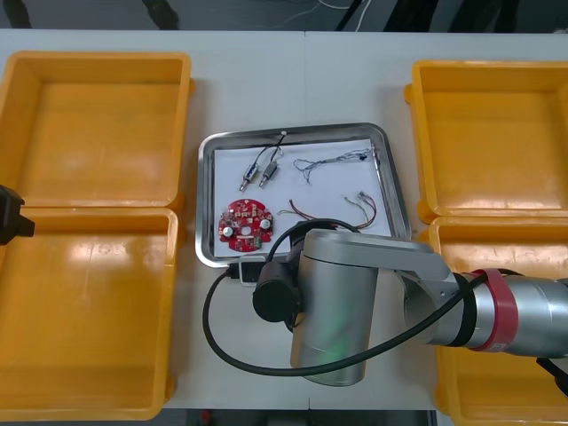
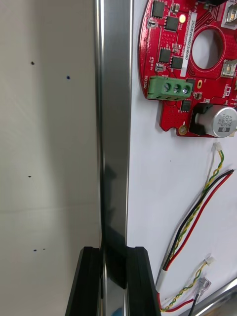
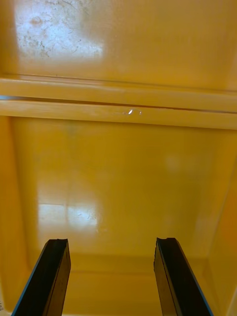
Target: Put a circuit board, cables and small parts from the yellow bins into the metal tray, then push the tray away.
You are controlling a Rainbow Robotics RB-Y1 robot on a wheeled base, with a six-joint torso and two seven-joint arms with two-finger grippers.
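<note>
Front view: tray (image 1: 293,130) sits mid-table between the yellow bins (image 1: 98,115), already loaded. The circuit board (image 1: 246,224) is in its near-left corner, two small metal parts (image 1: 259,170) far left, blue-white cable (image 1: 337,161) far right, red-yellow cable (image 1: 364,206) near right. Bins look empty where visible, so I'd call loading done and the push the only step left. Right arm (image 1: 382,297) reaches in from the right, wrist over the tray's near rim, a little right of its middle. Right wrist view: right gripper (image 2: 114,256) is clamped on that rim, one finger (image 2: 89,276) outside over the table (image 2: 49,148), the other inside over the tray's white floor, rim strip between them. The board and a red-black-yellow cable (image 2: 197,212) lie near the inner finger. To push well: hold height constant so the tray slides flat and doesn't tip, drive straight toward the far edge, slowly, so loose parts don't skate. Grip looks off-centre, so expect yaw; keep the wrist angle stiff and watch the gap to the left bins. Don't loosen until the tray stops. Left wrist view: left gripper (image 3: 112,247) hangs spread wide over a bare bin floor, holding nothing, well apart from the tray.
</note>
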